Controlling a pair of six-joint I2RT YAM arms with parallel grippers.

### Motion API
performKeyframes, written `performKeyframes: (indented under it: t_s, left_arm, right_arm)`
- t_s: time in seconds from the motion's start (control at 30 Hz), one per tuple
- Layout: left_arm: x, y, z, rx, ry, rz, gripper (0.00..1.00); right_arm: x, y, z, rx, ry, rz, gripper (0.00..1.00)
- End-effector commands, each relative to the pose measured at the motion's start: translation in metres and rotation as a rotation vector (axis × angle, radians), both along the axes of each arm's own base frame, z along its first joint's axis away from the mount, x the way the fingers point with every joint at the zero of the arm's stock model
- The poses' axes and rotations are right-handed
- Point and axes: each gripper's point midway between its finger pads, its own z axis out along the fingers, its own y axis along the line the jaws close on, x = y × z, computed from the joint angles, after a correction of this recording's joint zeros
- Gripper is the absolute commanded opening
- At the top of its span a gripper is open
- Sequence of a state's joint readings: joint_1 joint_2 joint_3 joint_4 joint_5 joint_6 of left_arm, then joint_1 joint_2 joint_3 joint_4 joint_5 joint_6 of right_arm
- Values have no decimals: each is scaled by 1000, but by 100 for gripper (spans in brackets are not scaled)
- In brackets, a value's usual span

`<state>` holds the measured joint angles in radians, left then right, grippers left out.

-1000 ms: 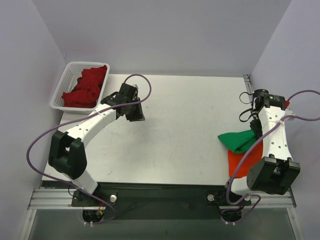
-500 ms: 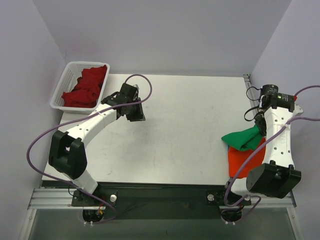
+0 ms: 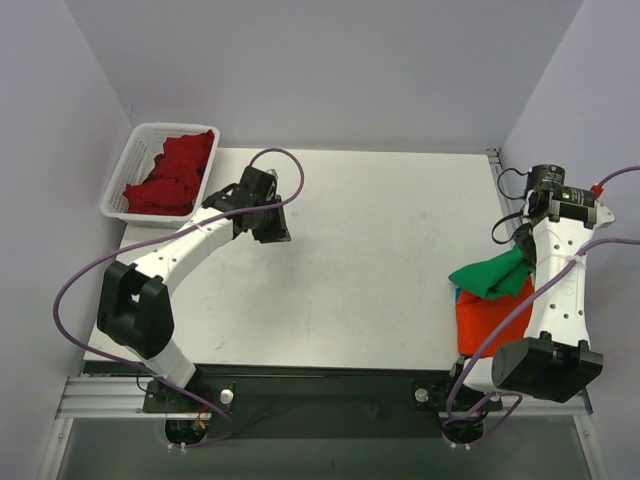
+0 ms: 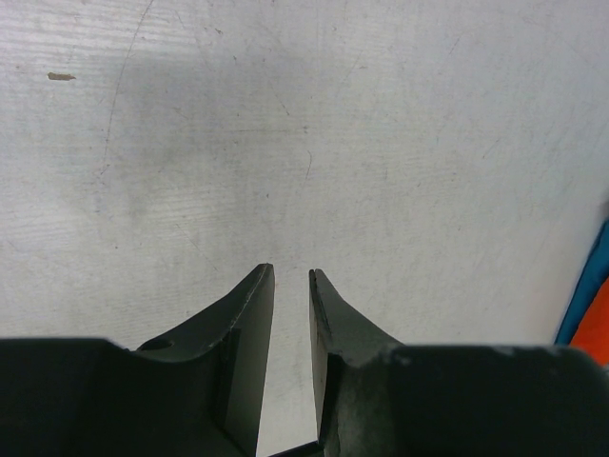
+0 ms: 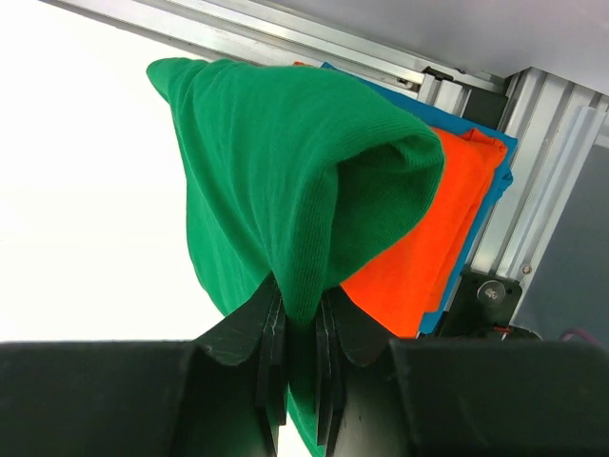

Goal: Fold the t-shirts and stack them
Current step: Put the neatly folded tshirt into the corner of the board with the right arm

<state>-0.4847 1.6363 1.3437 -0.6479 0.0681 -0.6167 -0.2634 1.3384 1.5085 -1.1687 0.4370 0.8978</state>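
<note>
My right gripper (image 3: 521, 256) is shut on a bright green t-shirt (image 3: 490, 276). The shirt hangs bunched from the jaws over a folded orange t-shirt (image 3: 486, 325) that lies on a blue t-shirt (image 3: 458, 297) at the table's right edge. In the right wrist view the green shirt (image 5: 285, 171) is pinched in the right gripper (image 5: 300, 309), with the orange shirt (image 5: 438, 228) and the blue shirt (image 5: 457, 122) behind it. My left gripper (image 3: 272, 226) hovers over bare table, empty, its jaws almost together (image 4: 290, 276). Dark red shirts (image 3: 175, 170) lie crumpled in the basket.
The white slotted basket (image 3: 118, 190) stands at the table's far left corner. An aluminium rail (image 5: 285, 43) runs along the table's right edge beside the stack. The edge of the blue and orange stack shows at the right of the left wrist view (image 4: 588, 305).
My right arm has risen and lifted the green shirt higher over the orange and blue stack. The left arm has not moved.
</note>
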Motion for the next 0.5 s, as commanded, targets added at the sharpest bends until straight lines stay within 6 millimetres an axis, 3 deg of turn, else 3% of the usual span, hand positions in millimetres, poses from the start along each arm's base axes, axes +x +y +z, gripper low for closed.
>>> performKeyframes:
  t_s: [0.0, 0.2, 0.4, 0.47]
  left_arm:
    - [5, -4, 34, -34, -81, -18, 32]
    - [4, -6, 34, -40, -77, -21, 32]
    - [0, -12, 29, -45, -72, -36, 32]
    - [-1, -15, 28, -46, -72, -43, 32]
  right_arm:
    - [-13, -6, 20, -46, -23, -23, 0]
    - [-22, -6, 21, -49, -33, -33, 0]
    - [-48, -4, 4, -27, 13, -48, 0]
    - [-57, 2, -11, 9, 52, -40, 0]
